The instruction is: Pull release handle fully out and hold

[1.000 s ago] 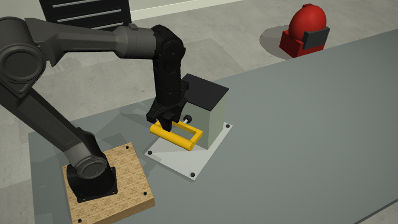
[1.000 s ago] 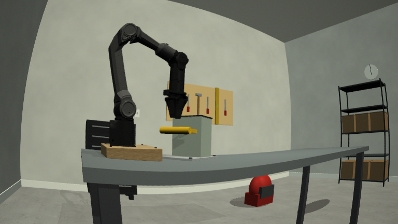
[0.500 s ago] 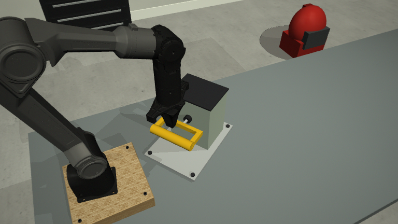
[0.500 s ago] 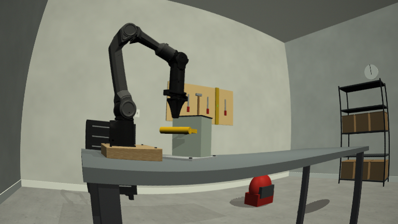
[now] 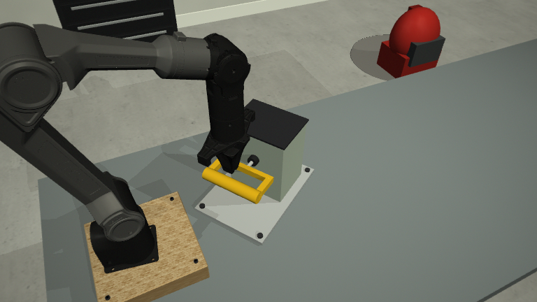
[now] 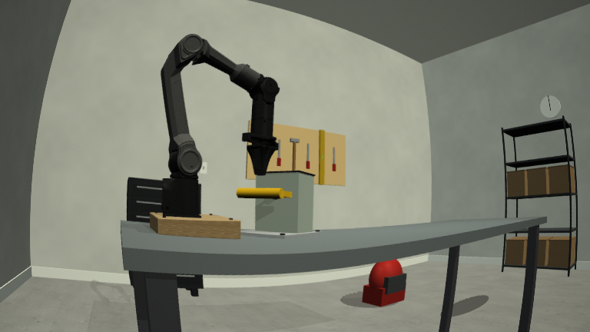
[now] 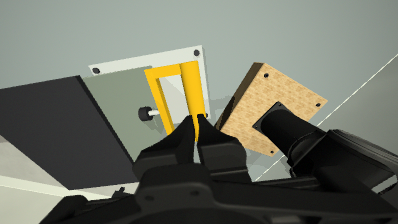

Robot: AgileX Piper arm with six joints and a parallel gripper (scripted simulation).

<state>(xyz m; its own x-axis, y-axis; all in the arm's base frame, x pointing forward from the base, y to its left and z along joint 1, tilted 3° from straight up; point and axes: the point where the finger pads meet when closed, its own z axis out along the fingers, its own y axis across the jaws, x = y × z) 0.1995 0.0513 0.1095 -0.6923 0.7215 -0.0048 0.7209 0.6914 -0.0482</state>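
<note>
The yellow release handle (image 5: 235,182) is a rectangular loop sticking out of the side of a grey-green box with a black top (image 5: 275,148). The box stands on a white baseplate (image 5: 249,215). A black knob on a white rod (image 5: 254,160) sits on the box face behind the loop. My gripper (image 5: 229,169) points straight down with its fingers closed together. In the exterior view it (image 6: 260,170) hangs clearly above the handle (image 6: 263,192), touching nothing. In the wrist view the fingertips nearly meet, and the handle's grip bar (image 7: 193,92) shows beyond them.
My arm's base stands on a wooden block (image 5: 148,244) at the table's near left corner. A red domed object (image 5: 411,41) sits on the floor beyond the table. A tool board (image 6: 307,154) hangs on the wall, and a shelf with boxes (image 6: 538,194) stands at the right.
</note>
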